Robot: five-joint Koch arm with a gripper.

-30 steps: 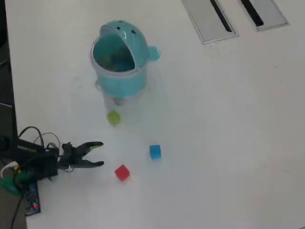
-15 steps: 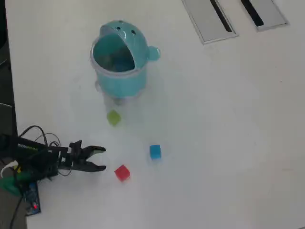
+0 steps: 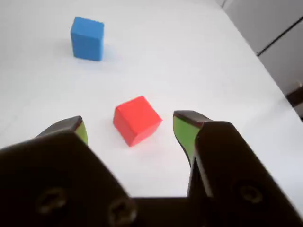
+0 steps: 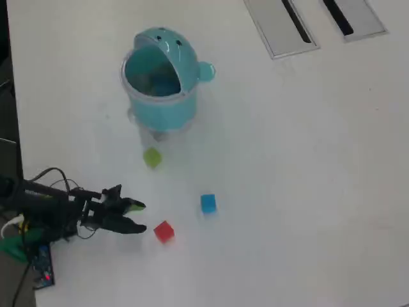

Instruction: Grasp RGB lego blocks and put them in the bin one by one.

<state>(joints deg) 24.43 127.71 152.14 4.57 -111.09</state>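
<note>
The red block (image 3: 137, 120) lies on the white table just ahead of my open gripper (image 3: 129, 127), between the lines of its two green-padded fingertips, untouched. The blue block (image 3: 88, 38) sits farther off, up and left in the wrist view. In the overhead view the gripper (image 4: 140, 217) reaches in from the left, the red block (image 4: 163, 231) is just right of its tips, and the blue block (image 4: 208, 203) lies further right. The yellow-green block (image 4: 152, 157) lies below the teal bin (image 4: 161, 102), which stands upright near the top.
Two grey slotted panels (image 4: 281, 25) are set in the table at the top right of the overhead view. The arm's base and cables (image 4: 32, 217) sit at the left edge. The table's edge (image 3: 265, 71) runs along the right in the wrist view.
</note>
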